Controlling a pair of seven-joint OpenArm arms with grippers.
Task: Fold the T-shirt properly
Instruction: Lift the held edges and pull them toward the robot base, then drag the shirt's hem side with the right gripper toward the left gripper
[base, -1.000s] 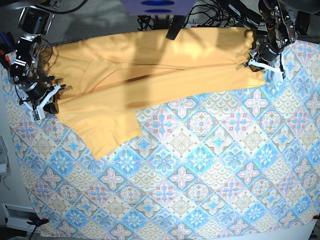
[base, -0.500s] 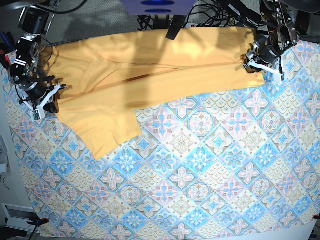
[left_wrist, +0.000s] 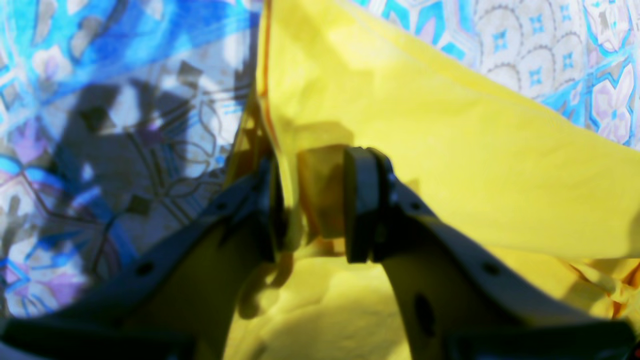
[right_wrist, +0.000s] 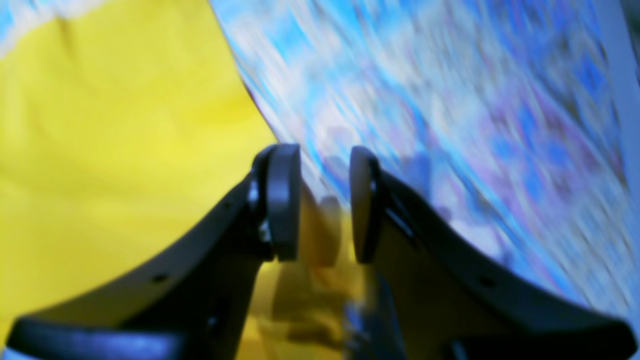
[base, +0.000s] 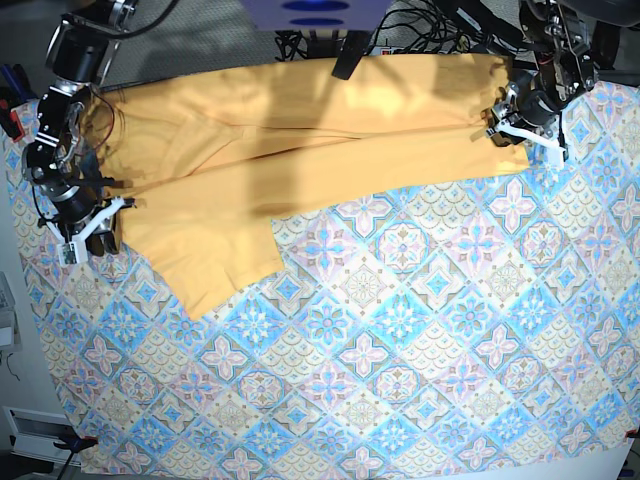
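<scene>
Both pairs of jaws stand apart. Left gripper (left_wrist: 312, 205) straddles a raised hem fold of the yellow T-shirt (base: 300, 140) without clamping it; right gripper (right_wrist: 325, 202) hangs at the shirt's 9 o'clock edge. Shirt lies across the tablecloth (base: 400, 340) toward 12 o'clock.

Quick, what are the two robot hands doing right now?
Left hand: open, the T-shirt edge loose between its fingers.
Right hand: open, holding nothing, beside the T-shirt.
</scene>
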